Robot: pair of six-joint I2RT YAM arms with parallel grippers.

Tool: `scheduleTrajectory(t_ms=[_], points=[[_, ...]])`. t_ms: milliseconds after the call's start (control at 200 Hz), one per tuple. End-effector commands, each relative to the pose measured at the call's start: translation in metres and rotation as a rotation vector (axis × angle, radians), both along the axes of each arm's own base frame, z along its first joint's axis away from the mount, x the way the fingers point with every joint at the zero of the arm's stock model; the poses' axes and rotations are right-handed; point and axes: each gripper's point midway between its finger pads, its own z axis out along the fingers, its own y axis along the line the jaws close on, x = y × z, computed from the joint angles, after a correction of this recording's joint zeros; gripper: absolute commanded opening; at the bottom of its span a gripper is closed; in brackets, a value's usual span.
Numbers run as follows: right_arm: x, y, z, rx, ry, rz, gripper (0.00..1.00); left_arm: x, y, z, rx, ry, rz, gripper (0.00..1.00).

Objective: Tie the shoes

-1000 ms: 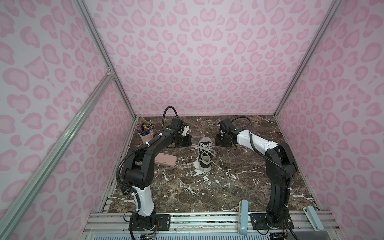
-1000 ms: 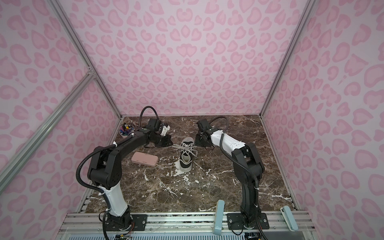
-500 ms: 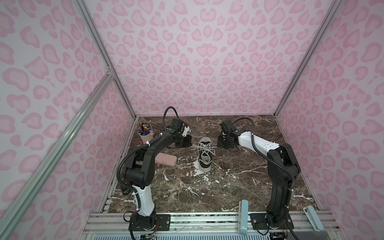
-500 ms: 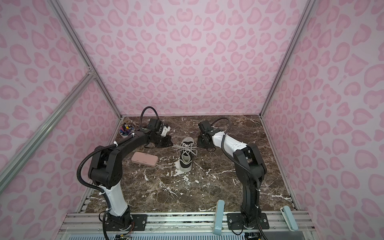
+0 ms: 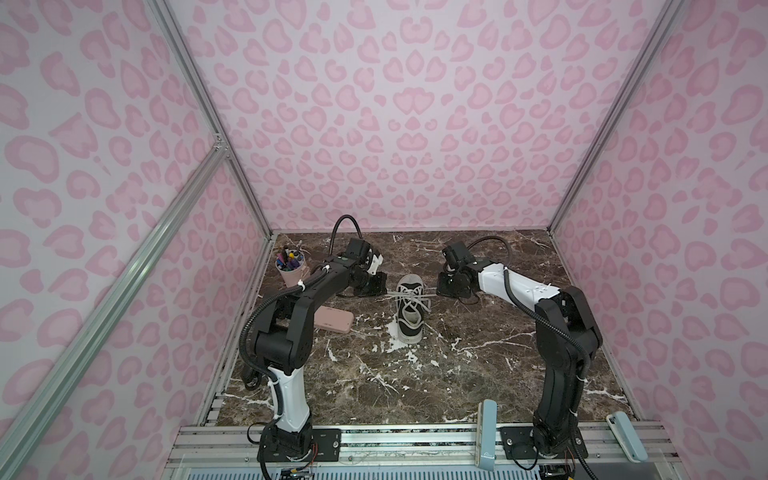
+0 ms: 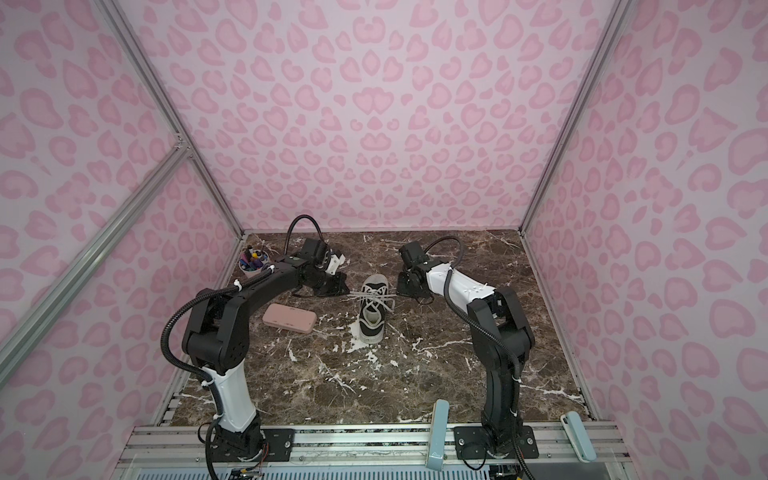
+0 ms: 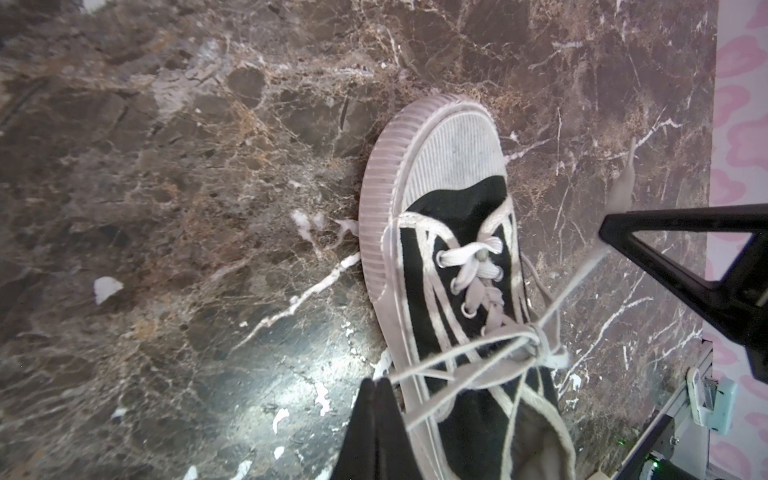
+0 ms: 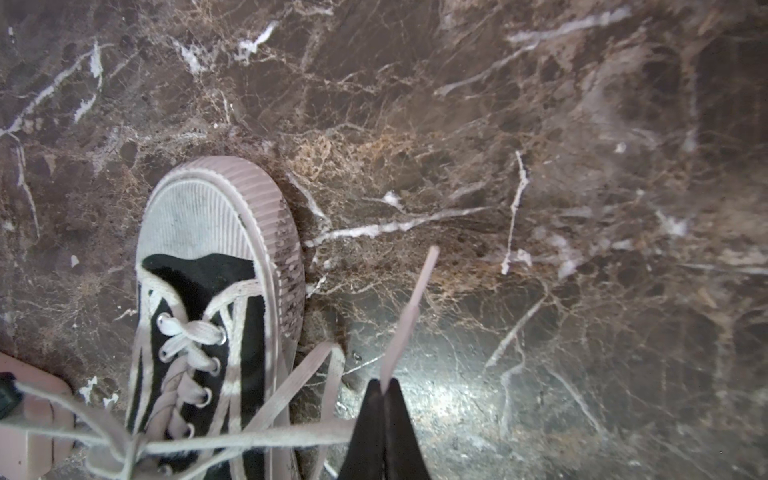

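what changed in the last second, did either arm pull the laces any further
Only slightly: the right gripper and its arm edged outward, away from the shoe. Nothing was taken hold of or let go: both grippers stay shut on the laces, which remain stretched between them. The left gripper, shoe, pink case and pen cup stayed put.
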Motion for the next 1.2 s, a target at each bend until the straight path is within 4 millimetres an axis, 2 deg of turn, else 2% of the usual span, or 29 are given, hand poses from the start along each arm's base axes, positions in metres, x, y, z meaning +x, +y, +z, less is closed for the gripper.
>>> scheduleTrajectory(t_ms=[0,175,495,655,725,865,1035,1200], points=[[-0.001,-0.015,-0.008,-0.054,0.014,-0.007,0.0,0.007,0.003,0.003,0.027,-0.033,-0.005,0.04],[0.001,-0.017,-0.009,-0.059,0.015,0.003,0.0,0.008,0.005,0.0,0.048,-0.035,-0.011,0.04],[-0.001,-0.01,-0.02,-0.034,0.041,0.025,0.0,0.012,-0.007,0.0,-0.009,-0.029,-0.02,0.04],[0.001,0.008,-0.019,0.052,0.052,0.061,0.0,0.013,-0.012,0.007,-0.045,-0.044,-0.021,0.13],[0.001,0.009,-0.021,0.053,0.057,0.063,0.0,0.013,-0.012,0.009,-0.051,-0.048,-0.02,0.16],[0.0,0.009,-0.021,0.058,0.061,0.062,0.0,0.013,-0.013,0.01,-0.058,-0.05,-0.019,0.28],[0.0,0.01,-0.022,0.064,0.064,0.068,0.0,0.009,-0.021,0.017,-0.118,-0.054,-0.03,0.32],[0.0,0.01,-0.022,0.062,0.064,0.069,0.0,0.005,-0.034,0.013,-0.142,-0.037,-0.051,0.35]])
